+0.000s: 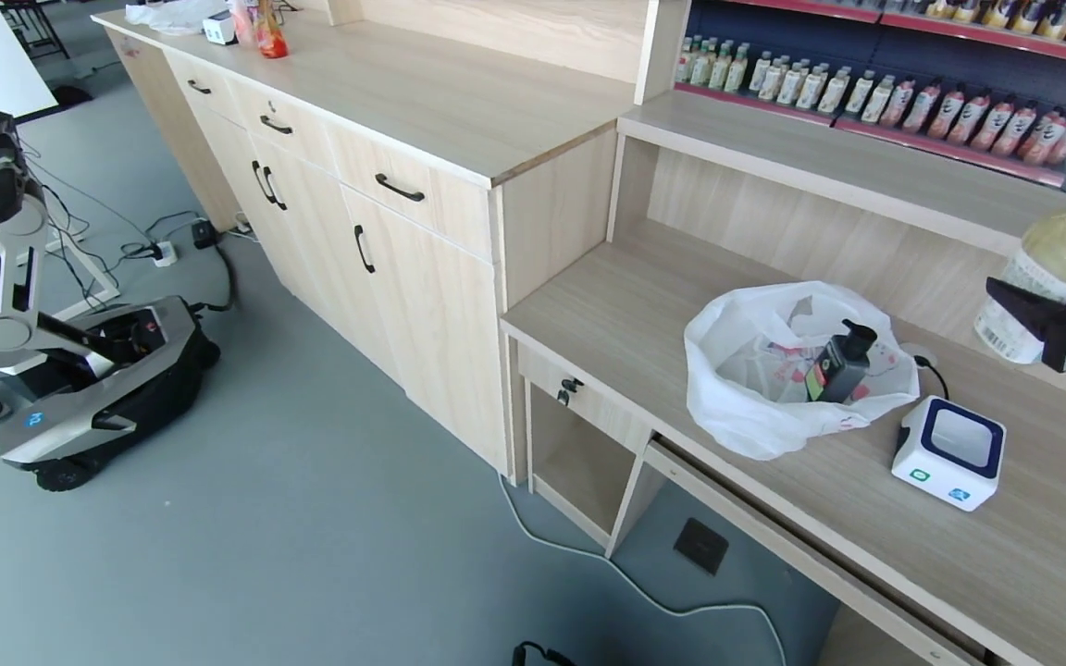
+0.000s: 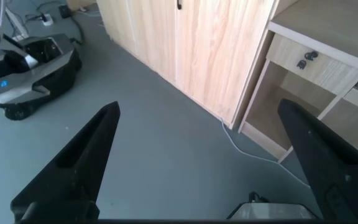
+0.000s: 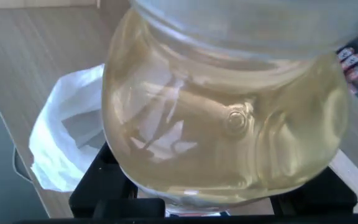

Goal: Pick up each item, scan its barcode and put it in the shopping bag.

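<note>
The left tool (image 2: 197, 112) hangs spread above the floor, a dark bottle (image 1: 843, 365) lies in the white shopping bag (image 1: 755, 407) on the bench (image 1: 644, 314) beside the scanner (image 1: 949, 451), and the right tool (image 1: 1060, 331) clamps a yellow drink bottle (image 1: 1056, 264) aloft.

The worktop (image 1: 644, 314) is pale wood with a matt, smooth grain. The shopping bag (image 1: 737, 416) is thin white plastic, crinkled and half see-through. The bottle (image 1: 1060, 254) is clear glossy plastic, and the scanner (image 1: 949, 451) is smooth white plastic.
</note>
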Robot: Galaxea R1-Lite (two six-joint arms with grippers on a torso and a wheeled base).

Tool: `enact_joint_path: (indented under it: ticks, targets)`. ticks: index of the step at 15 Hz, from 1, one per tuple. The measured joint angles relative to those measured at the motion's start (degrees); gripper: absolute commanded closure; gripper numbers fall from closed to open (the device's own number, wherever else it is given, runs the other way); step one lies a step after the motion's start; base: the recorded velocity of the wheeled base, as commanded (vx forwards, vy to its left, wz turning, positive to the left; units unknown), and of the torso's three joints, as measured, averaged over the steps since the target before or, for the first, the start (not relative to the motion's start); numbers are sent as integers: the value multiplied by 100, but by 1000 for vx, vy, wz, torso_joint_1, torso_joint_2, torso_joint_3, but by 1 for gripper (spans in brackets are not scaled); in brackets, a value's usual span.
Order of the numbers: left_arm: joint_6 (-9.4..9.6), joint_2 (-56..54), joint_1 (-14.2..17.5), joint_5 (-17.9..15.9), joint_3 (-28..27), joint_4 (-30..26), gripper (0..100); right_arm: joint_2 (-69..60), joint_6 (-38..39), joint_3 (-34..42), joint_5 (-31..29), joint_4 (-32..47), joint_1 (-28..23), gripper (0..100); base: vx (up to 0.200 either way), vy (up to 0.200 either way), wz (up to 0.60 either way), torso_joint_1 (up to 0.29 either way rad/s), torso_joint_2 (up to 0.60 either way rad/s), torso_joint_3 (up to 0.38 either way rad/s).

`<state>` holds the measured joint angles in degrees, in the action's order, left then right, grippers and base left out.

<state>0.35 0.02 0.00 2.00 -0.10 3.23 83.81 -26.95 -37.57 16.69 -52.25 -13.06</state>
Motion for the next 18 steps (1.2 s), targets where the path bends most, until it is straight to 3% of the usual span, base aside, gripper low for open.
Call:
enact_joint_path:
  ticks: [2, 5, 12, 18]
  targets:
    - [0, 0, 0, -1, 0, -1, 0, 180, 451, 21, 52, 16, 499, 100, 0, 0, 0, 0, 0, 0]
    - [0, 0, 2, -4, 0, 0, 0, 769, 955, 95, 0, -11, 686, 100, 0, 0, 0, 0, 0, 0]
    - [0, 0, 0, -1, 0, -1, 0, 2583, 1719, -178, -308, -1101, 595, 100, 0, 0, 0, 0, 0, 0]
    - [0, 0, 0, -1, 0, 0, 0, 3691, 1787, -528, -369, -1880, 571, 100, 0, 0, 0, 0, 0, 0]
